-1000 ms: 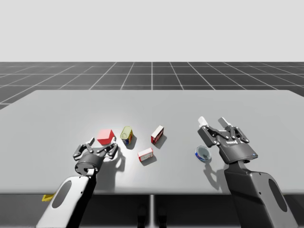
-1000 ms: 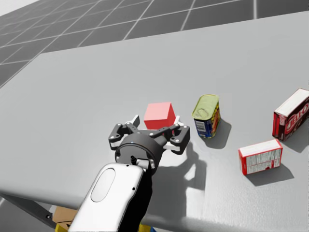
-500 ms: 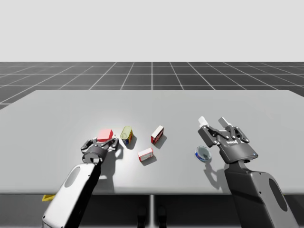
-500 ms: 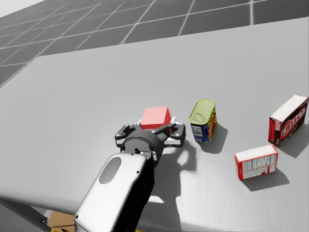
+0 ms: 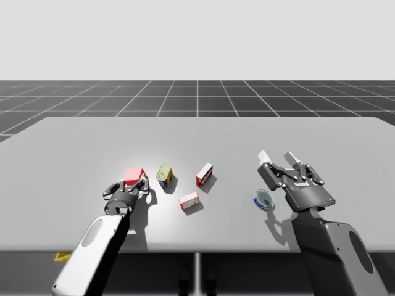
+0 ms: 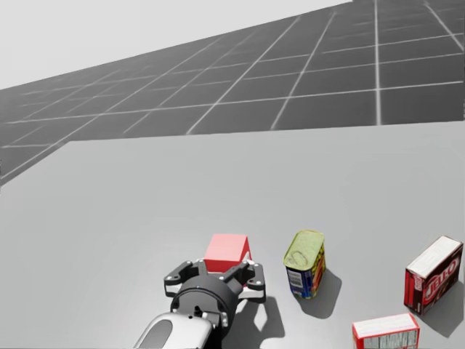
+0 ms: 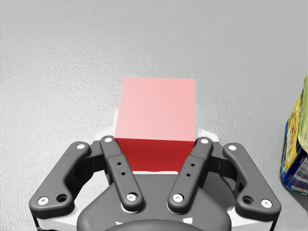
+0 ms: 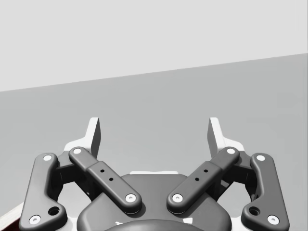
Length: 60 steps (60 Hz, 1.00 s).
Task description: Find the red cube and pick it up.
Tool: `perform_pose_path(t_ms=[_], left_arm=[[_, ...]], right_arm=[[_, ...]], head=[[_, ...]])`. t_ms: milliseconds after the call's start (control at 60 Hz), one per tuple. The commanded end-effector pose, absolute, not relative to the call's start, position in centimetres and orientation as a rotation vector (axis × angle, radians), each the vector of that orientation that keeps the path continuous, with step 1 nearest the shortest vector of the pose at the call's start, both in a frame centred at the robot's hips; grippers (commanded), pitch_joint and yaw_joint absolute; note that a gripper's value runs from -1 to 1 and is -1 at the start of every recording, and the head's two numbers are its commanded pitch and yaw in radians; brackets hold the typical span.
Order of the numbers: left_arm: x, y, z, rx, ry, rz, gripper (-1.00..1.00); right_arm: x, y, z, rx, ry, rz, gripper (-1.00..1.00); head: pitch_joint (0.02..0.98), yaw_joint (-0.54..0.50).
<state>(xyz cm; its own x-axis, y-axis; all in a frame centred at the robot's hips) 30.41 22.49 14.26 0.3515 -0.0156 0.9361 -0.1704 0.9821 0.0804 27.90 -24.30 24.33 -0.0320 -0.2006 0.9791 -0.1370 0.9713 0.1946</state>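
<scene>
Since a second ago my left arm has pushed forward to the red cube and closed in on it, my head has tilted upward, and my right arm has stayed put.

High view: my left fingers (image 5: 142, 185) flank the red cube (image 5: 133, 175), which sits on the grey worktop (image 5: 74, 148) left of centre. Just beside the cube stands a yellow-topped can (image 5: 164, 175); one red box (image 5: 204, 174) lies beyond it and a second red box (image 5: 189, 200) lies nearer me. Well apart, my right fingers (image 5: 265, 159) are spread wide above the worktop, near a blue round tin (image 5: 263, 199).

Head view: the left fingers (image 6: 251, 276) sit at either side of the cube (image 6: 227, 251), with the can (image 6: 305, 263) close by and both red boxes (image 6: 434, 275) (image 6: 385, 333) further along.

Left wrist view: the left fingers (image 7: 117, 166) press the cube (image 7: 156, 120) from both sides, gripping it; the can's edge (image 7: 294, 149) shows beside them.

Right wrist view: the right fingers (image 8: 94, 134) stand wide apart over bare worktop (image 8: 154, 96).
</scene>
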Motion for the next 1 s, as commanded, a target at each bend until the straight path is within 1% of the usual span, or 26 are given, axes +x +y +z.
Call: perform_pose_path(t_ms=[17,100,200,283,300,417,533,650,767,800,867,883,950,1000], left_arm=[[30.1,21.8,13.2,0.098,-1.177,0.013,1.00],[30.1,21.7,13.2,0.094,-1.176,0.006,1.00],[30.0,21.7,13.6,0.069,-1.180,0.010,1.00],[29.9,21.6,14.8,0.061,-1.205,0.003,1.00],[29.8,21.6,15.6,0.059,-1.217,-0.002,1.00],[29.5,21.5,18.2,0.052,-1.262,-0.020,1.00],[29.2,21.3,21.1,0.055,-1.313,-0.084,1.00],[28.9,21.3,23.5,0.067,-1.356,-0.118,1.00],[28.6,21.5,26.3,0.084,-1.424,-0.139,1.00],[28.5,21.7,27.6,0.086,-1.455,-0.142,1.00],[28.4,21.9,28.8,0.097,-1.482,-0.152,1.00],[28.2,22.1,29.7,0.093,-1.498,-0.154,1.00],[27.8,22.3,31.3,0.050,-1.513,-0.151,1.00],[27.2,22.4,33.0,0.032,-1.546,-0.148,1.00]], right_arm=[[27.9,-24.4,24.3,0.263,-1.608,-0.053,-1.00],[28.0,-24.4,24.3,0.264,-1.607,-0.054,-1.00],[28.0,-24.4,24.3,0.264,-1.607,-0.054,-1.00],[28.0,-24.5,24.3,0.264,-1.606,-0.056,-1.00],[28.0,-24.5,24.3,0.264,-1.605,-0.056,-1.00],[28.1,-24.5,24.3,0.264,-1.605,-0.058,-1.00],[28.1,-24.6,24.3,0.265,-1.604,-0.055,-1.00],[28.2,-24.5,24.3,0.273,-1.597,-0.045,-1.00],[28.2,-24.5,24.3,0.275,-1.598,-0.042,-1.00],[28.3,-24.6,24.3,0.273,-1.599,-0.045,-1.00],[28.3,-24.7,24.3,0.272,-1.599,-0.047,-1.00],[28.3,-24.7,24.3,0.272,-1.600,-0.047,-1.00],[28.3,-24.8,24.3,0.277,-1.601,-0.044,-1.00],[28.2,-24.7,24.3,0.286,-1.602,-0.042,-1.00]], head=[[0.503,0.41],[0.461,0.41],[0.442,0.41],[0.436,0.40],[0.435,0.40],[0.432,0.40],[0.429,0.40],[0.428,0.40],[0.428,0.39],[0.429,0.39],[0.431,0.39],[0.432,0.39],[0.432,0.39],[0.432,0.39]])
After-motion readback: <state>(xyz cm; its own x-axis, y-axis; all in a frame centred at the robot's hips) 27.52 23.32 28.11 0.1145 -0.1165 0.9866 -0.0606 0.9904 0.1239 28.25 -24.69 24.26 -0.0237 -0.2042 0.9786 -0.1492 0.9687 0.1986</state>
